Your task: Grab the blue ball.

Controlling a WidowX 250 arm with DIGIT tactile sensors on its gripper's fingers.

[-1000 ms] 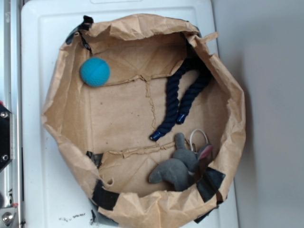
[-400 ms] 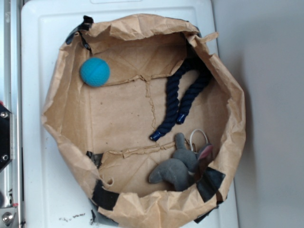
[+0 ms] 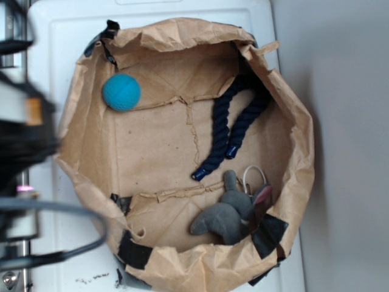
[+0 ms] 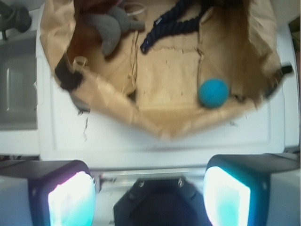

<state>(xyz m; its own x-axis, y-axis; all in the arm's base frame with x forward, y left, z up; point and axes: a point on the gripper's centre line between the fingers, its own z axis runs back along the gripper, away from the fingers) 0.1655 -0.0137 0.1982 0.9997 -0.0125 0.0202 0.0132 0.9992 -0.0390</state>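
you see the white tray-like surface [image 3: 61,36] carrying a crumpled brown paper bag [image 3: 182,36], its rolled-down walls forming an open basin patched with black tape at several corners. at the left edge of the exterior view the robot arm [image 3: 24,140] shows as a dark, blurred mass with a grey cable looping below it, outside the bag. inside the bag, a dark navy twisted rope [image 3: 228,125] lies folded along the right side, both ends pointing toward the middle. a grey plush toy [image 3: 225,216] rests in the lower right corner, near the rope's ends. the blue ball [image 3: 121,92] sits alone in the upper left corner, close to the bag wall, well apart from rope and toy. in the wrist view the gripper [image 4: 149,195] has its fingers spread wide with nothing between them, short of the bag's near wall.
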